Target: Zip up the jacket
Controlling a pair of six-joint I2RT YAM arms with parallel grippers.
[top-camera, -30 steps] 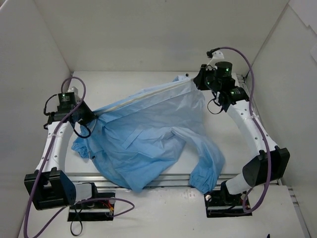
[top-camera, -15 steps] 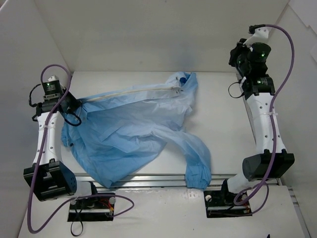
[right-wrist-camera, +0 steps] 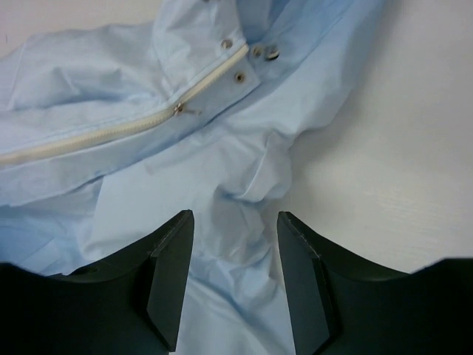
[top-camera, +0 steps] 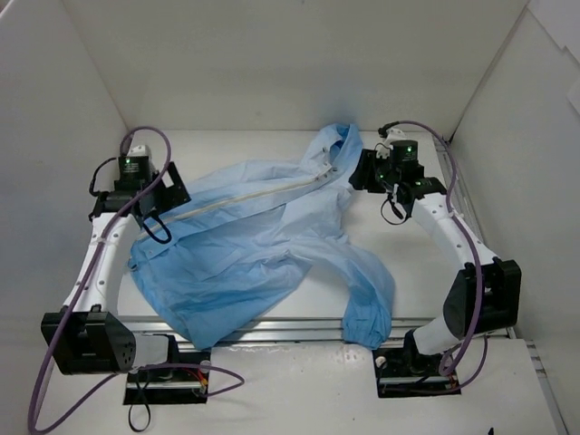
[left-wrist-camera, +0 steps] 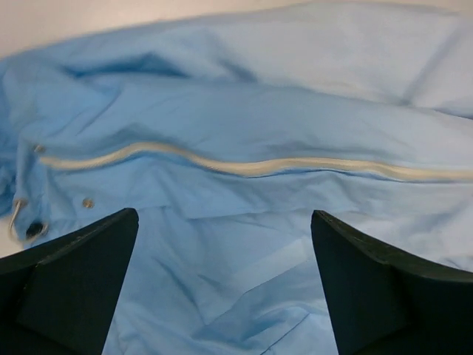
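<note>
We see bright, even light from overhead. Soft shadows edge the jacket [top-camera: 263, 245] on its near side and fill its folds. In the left wrist view its far part blurs.

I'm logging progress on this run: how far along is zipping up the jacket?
Done: the zipper on the jacket looks closed, its slider up near the collar snaps. In hand: nothing; the left gripper and right gripper both stand open over the jacket. Left: at most the short stretch above the slider.
</note>
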